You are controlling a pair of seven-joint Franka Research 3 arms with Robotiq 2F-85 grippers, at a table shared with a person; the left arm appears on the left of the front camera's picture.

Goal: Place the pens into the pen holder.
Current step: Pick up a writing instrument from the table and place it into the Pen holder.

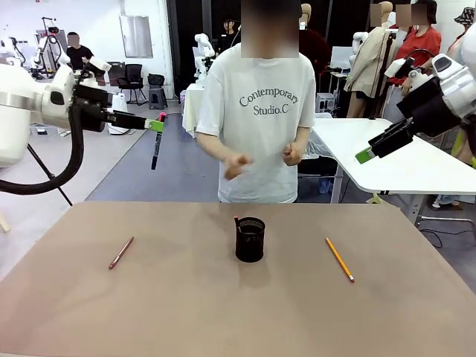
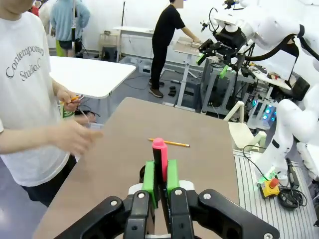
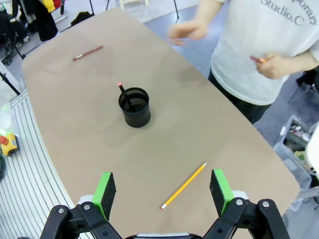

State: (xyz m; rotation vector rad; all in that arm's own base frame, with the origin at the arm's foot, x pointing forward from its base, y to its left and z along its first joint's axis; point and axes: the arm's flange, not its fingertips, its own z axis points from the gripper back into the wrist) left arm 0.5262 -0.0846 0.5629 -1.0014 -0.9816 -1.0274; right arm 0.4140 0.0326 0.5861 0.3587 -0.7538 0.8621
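1. The desk (image 1: 186, 312) is seen as a broad, matte, tan-brown top with rounded corners. Wide bare stretches lie open between the things on it and along its near edge.
2. The pen holder (image 1: 250, 239) is stood upright near the middle of the desk, well in from every edge. It is a small black cylinder of wire mesh, open at the top. A red-tipped pen (image 1: 236, 219) is leaned inside it against the rim, with its tip just above.
3. The brownish-pink pen (image 1: 121, 253), a thin straight stick, is laid flat and aslant well to the left of the pen holder, with free desk all round.
4. The yellow pencil (image 1: 340, 259), equally slim, is laid flat well to the right of the pen holder, nearer the right edge.
5. The left gripper (image 1: 156, 125) is held high at the left, well clear of the desk. Its green pads are clamped on a dark pen (image 1: 155, 152) near its pink top, and the slender shaft hangs straight down.
6. The right gripper (image 1: 368, 152) is raised at the right with its jaws spread wide and nothing between them.
7. A person (image 1: 256, 111) is stood at the far edge, hands held off the desk.
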